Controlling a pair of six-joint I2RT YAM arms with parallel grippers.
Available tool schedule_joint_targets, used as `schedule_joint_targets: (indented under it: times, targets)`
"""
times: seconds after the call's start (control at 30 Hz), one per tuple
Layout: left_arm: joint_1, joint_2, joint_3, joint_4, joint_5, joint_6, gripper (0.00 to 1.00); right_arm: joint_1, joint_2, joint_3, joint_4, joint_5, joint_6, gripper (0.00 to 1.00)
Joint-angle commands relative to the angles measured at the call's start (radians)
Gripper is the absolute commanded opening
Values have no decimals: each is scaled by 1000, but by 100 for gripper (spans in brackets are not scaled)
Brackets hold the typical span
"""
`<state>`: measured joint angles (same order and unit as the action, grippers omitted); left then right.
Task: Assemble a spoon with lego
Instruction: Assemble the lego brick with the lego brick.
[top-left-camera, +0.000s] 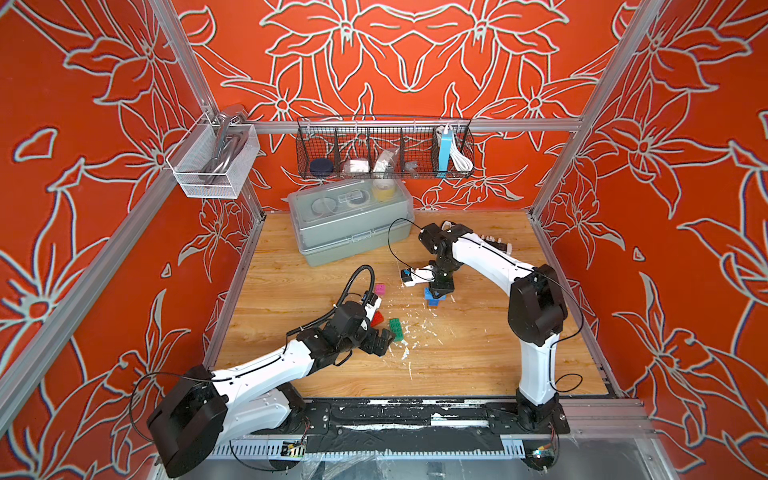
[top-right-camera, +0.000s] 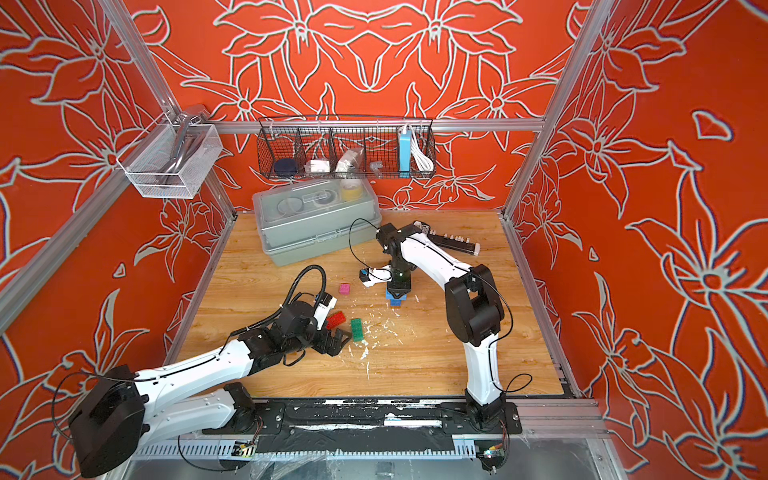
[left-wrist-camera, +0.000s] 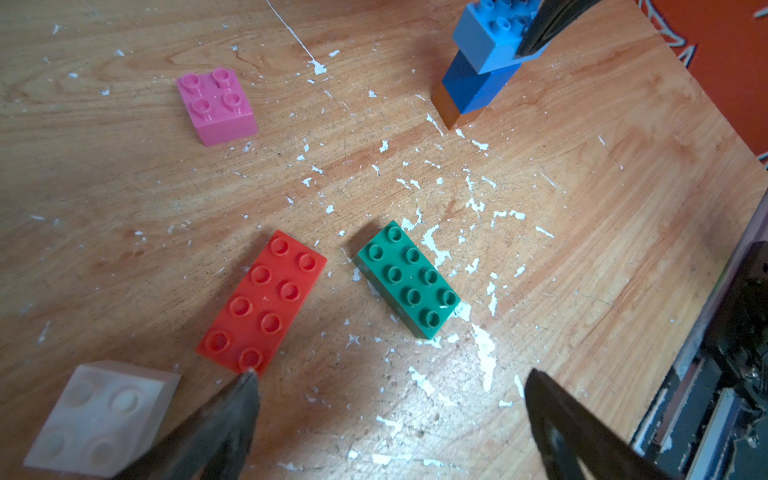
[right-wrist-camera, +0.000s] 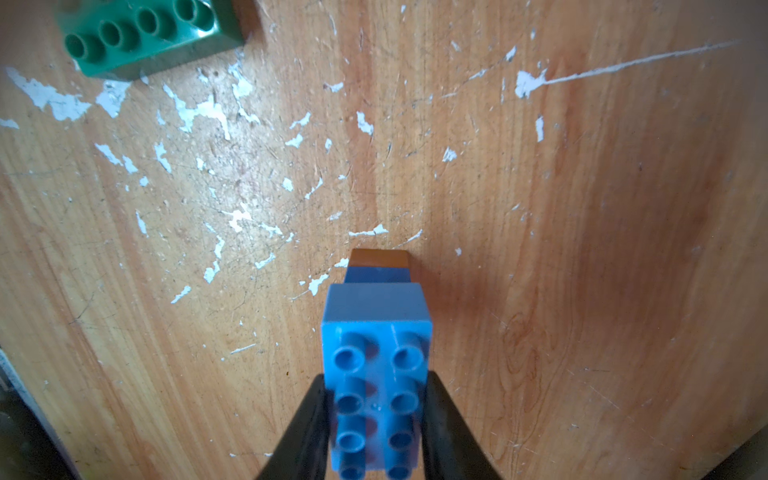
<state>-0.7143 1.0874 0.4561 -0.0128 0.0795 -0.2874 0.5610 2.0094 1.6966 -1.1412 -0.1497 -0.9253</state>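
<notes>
A lego stack stands upright on the wooden table: a light blue 2x4 brick on a darker blue brick on a brown one. My right gripper is shut on the light blue brick from above, and the stack shows below it in both top views. A pink square brick, a red 2x4 brick, a green 2x4 brick and a white square brick lie loose. My left gripper hangs open just short of the red and green bricks, holding nothing.
White flecks litter the wood around the bricks. A grey lidded plastic box sits at the back of the table. A black strip of small parts lies behind the right arm. A wire basket and a white mesh basket hang on the walls.
</notes>
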Motion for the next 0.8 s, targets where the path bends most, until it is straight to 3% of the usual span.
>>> schedule_joint_targets:
  times: [0.0, 0.3, 0.77]
  targets:
    - [-4, 3, 6, 5, -12, 15, 98, -3, 27, -57, 21, 4, 7, 0]
    - [-4, 9, 12, -4, -17, 21, 98, 18, 75, -57, 6, 82, 24, 0]
    - [-4, -23, 10, -30, -39, 30, 98, 47, 113, -31, -22, 62, 52, 0]
